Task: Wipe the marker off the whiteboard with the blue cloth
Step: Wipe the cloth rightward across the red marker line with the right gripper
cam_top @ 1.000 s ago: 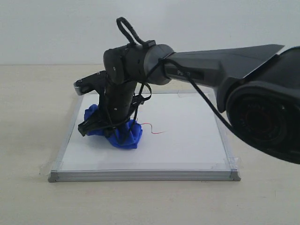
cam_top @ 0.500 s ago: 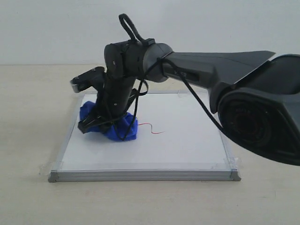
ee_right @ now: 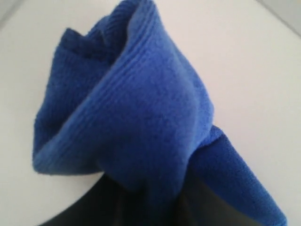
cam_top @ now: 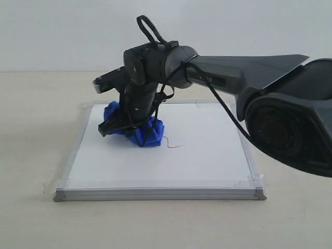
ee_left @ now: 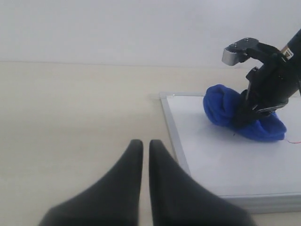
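The whiteboard [cam_top: 197, 161] lies flat on the table, silver-framed, also in the left wrist view [ee_left: 244, 160]. A short piece of the red marker line [cam_top: 175, 147] shows just right of the blue cloth [cam_top: 150, 132]. My right gripper [cam_top: 136, 133] is shut on the blue cloth and presses it onto the board's left half. In the right wrist view the bunched blue cloth [ee_right: 141, 108] fills the middle of the frame and partly hides the fingers. My left gripper [ee_left: 142, 143] is shut, empty, over the bare table beside the board's edge. The blue cloth [ee_left: 225, 110] is far ahead of it.
The beige tabletop [cam_top: 31, 129] surrounds the board. The right arm's big dark housing [cam_top: 290, 119] fills the exterior view's right side. Clear tape [cam_top: 254, 179] holds the board's corners. A pale wall stands behind.
The right gripper has slid the cloth rightward and slightly back across the board, covering the marker line's left part. Less red line shows now.
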Tool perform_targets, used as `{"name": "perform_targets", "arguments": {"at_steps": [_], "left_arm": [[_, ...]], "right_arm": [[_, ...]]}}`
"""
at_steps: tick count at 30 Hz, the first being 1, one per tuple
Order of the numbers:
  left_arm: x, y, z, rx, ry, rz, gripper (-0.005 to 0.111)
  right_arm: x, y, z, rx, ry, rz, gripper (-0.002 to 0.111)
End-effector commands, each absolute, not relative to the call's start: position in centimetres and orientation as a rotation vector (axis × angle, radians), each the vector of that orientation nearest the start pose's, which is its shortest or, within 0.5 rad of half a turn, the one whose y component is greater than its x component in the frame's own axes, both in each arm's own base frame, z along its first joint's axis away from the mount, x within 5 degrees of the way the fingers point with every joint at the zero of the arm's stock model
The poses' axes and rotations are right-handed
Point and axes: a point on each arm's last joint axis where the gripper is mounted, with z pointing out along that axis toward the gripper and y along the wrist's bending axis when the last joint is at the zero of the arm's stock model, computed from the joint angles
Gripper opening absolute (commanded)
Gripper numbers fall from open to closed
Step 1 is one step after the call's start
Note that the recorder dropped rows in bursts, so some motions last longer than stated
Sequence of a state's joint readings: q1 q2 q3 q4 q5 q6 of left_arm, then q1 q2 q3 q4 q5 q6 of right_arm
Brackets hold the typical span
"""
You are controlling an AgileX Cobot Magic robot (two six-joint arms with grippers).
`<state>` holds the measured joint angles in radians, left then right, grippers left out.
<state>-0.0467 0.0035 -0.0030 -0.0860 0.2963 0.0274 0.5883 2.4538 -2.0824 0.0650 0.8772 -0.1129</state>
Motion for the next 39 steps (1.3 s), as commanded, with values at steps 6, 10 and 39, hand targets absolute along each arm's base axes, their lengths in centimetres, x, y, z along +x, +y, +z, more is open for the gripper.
{"name": "perform_targets", "arguments": {"at_steps": [6, 10, 39], "left_arm": [[5.4, -0.5, 18.7, 0.012, 1.776, -0.090, 0.005], [5.4, -0.5, 18.7, 0.012, 1.776, -0.090, 0.005], [5.4, -0.5, 18.7, 0.012, 1.776, -0.090, 0.005]], "right_arm": [[43.5, 29.5, 12.8, -0.947, 2.585, 0.019, 0.000], [44.9, 26.6, 12.2, -0.614, 2.722, -0.002, 0.000], [41.1, 28.5, 11.7, -1.320, 2.767, 0.109, 0.000]]}}
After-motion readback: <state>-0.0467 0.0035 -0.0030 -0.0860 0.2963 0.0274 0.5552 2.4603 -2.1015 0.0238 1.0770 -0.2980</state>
